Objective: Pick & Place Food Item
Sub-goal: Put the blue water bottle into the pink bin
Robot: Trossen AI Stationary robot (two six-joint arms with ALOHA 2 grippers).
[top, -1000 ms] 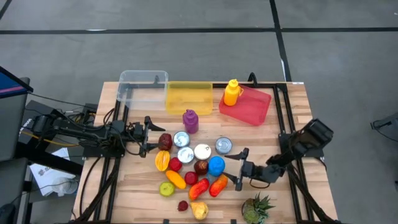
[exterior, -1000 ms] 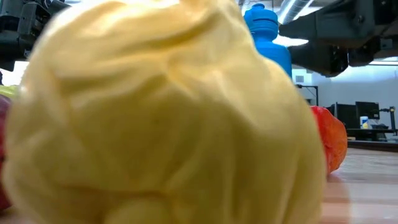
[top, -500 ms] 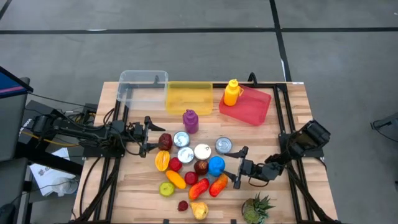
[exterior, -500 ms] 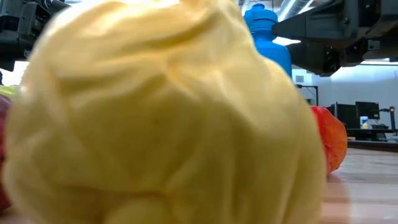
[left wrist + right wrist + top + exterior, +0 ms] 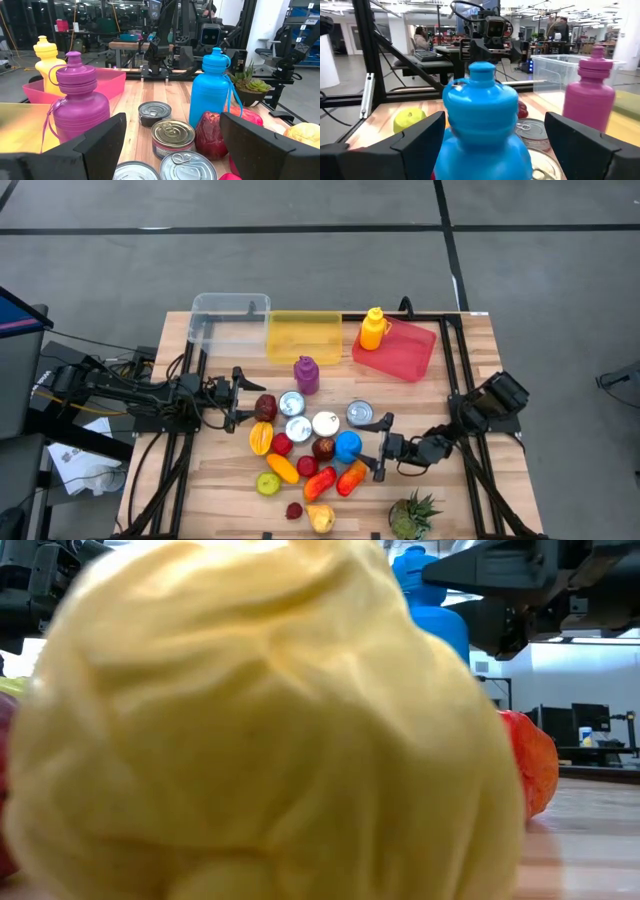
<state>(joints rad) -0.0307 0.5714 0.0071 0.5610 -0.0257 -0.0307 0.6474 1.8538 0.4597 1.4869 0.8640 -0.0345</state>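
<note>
A cluster of toy foods lies mid-table: a dark red fruit [image 5: 265,407], an orange-red pepper [image 5: 351,477], a green apple [image 5: 267,483] and several more, among cans [image 5: 298,428]. A blue bottle [image 5: 347,445] stands upright at the cluster's right side. My right gripper [image 5: 381,446] is open and level just right of this bottle, which fills the middle of the right wrist view [image 5: 482,125] beyond the fingertips. My left gripper [image 5: 238,398] waits open at the cluster's left, facing the cans [image 5: 172,137] and a purple bottle [image 5: 80,107]. In the low view a yellow fruit [image 5: 260,730] hides most of the table.
At the far edge stand a clear bin [image 5: 228,318], a yellow bin [image 5: 303,335] and a red tray [image 5: 400,352] holding a yellow bottle [image 5: 372,328]. The purple bottle [image 5: 306,374] stands behind the cans. A potted plant and a yellow pear [image 5: 320,518] lie near the front edge.
My right gripper has edged a little toward the table's left, closer to the blue bottle, staying open and level. The left arm and the things on the table have kept still.
</note>
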